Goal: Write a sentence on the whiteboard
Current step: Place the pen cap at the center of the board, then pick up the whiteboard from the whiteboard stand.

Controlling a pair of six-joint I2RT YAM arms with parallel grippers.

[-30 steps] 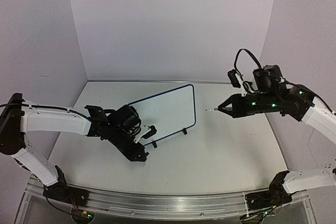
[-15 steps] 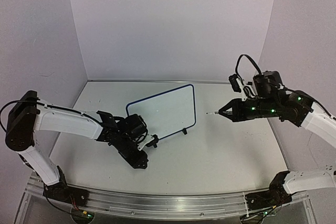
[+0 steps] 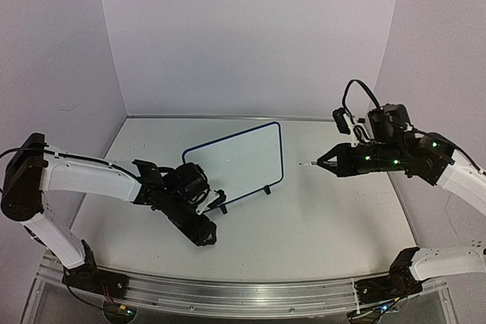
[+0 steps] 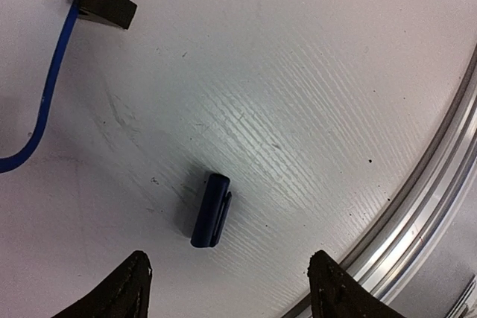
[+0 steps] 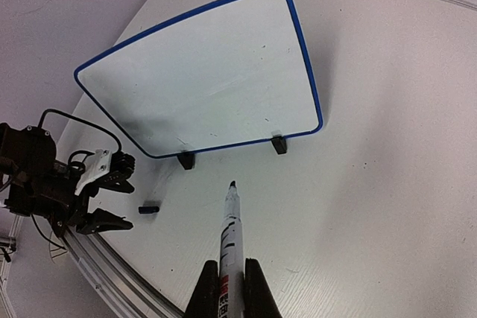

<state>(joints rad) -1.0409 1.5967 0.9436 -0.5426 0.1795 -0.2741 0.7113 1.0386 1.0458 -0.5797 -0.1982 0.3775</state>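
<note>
My left pincer (image 4: 231, 272) is apart, a blue cap (image 4: 210, 210) lying on the bench (image 4: 313, 94) just ahead of it. My right pincer (image 5: 229, 282) is clamped on a marker (image 5: 230, 232); the whiteboard (image 5: 201, 80) stands beyond its tip.

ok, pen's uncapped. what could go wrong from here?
The blue-framed white whiteboard stands free on two black clip feet, open left gripper off it; pressure from the white marker in the right gripper may tip it.
The small dark-blue cap lies loose by the left gripper and could get knocked away.
</note>
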